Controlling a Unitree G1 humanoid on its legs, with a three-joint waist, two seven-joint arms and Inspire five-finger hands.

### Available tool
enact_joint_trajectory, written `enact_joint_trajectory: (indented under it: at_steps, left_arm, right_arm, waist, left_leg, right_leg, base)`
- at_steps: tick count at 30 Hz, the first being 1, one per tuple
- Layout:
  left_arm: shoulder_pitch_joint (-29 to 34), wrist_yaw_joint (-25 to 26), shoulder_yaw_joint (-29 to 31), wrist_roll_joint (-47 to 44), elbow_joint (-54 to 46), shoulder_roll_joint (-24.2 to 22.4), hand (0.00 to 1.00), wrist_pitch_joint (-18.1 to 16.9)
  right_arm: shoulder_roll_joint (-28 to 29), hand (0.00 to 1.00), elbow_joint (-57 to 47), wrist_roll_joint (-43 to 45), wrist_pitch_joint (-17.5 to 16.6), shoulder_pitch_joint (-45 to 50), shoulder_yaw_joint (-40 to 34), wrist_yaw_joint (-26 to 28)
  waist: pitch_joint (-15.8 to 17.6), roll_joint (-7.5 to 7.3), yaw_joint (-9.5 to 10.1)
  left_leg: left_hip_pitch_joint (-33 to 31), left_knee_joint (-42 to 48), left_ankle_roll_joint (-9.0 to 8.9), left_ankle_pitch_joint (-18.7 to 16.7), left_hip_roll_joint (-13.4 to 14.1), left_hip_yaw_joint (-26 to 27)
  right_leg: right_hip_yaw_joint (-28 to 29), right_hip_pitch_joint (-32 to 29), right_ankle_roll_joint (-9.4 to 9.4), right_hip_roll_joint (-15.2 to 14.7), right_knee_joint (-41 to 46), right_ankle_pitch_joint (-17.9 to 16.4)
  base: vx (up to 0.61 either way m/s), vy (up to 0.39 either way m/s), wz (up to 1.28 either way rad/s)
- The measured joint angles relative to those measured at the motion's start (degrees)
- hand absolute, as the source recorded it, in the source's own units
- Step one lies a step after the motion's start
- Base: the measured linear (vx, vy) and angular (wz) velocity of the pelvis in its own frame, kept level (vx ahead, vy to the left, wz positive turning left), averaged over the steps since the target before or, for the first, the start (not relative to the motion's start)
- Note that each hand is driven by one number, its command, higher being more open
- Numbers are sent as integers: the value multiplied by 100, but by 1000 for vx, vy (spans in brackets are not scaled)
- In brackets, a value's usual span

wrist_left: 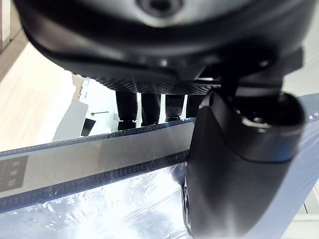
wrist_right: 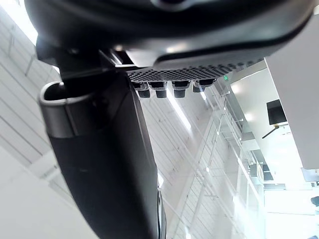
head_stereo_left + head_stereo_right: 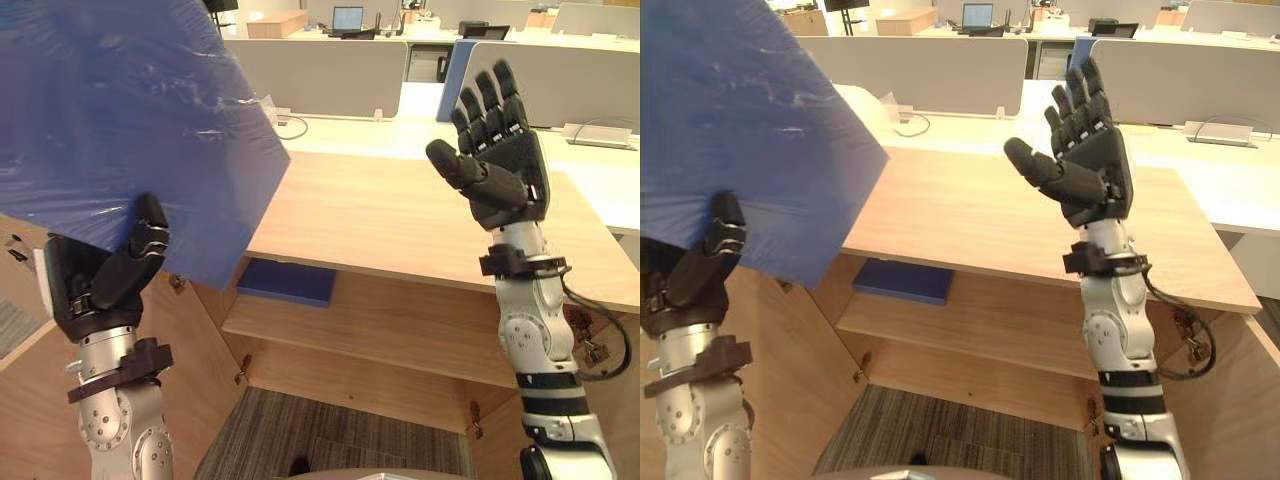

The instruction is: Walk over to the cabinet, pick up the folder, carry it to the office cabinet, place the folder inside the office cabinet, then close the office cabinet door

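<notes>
Left wrist view catches the left hand (image 1: 239, 164) pinching the glossy blue folder (image 1: 99, 159) by its pale-striped edge, while left eye view adds it raised beside the wooden cabinet (image 3: 420, 220), right hand (image 3: 510, 165) splayed above.

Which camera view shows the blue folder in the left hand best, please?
The left eye view: the folder spreads wide, with the left hand pinching its lower edge. The right eye view shows much the same. The left wrist view shows its edge close up between thumb and fingers.
</notes>
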Motion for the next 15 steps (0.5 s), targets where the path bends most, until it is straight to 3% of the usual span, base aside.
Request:
enact_joint_trajectory:
  at_steps: [7, 15]
  left_arm:
    - [-155, -461, -989, -11, 236, 210, 0, 8]
    - [-268, -934, -1434, -347, 527, 600, 0, 84]
  right_arm:
    - [-263, 100, 138, -436, 10, -1082, 586, -1]
    - [-745, 100, 429, -429, 3, -1680, 957, 53]
  waist:
    - [-33, 0, -8]
    - [-64, 30, -10]
  left_leg:
    - [2, -20, 13, 11, 0, 19]
    - [2, -21, 24, 34, 4, 25]
  right_leg:
    - [16, -2, 5, -4, -10, 22]
    - [20, -3, 4, -1, -20, 42]
  base:
    - [0, 0, 0]
    - [0, 0, 0]
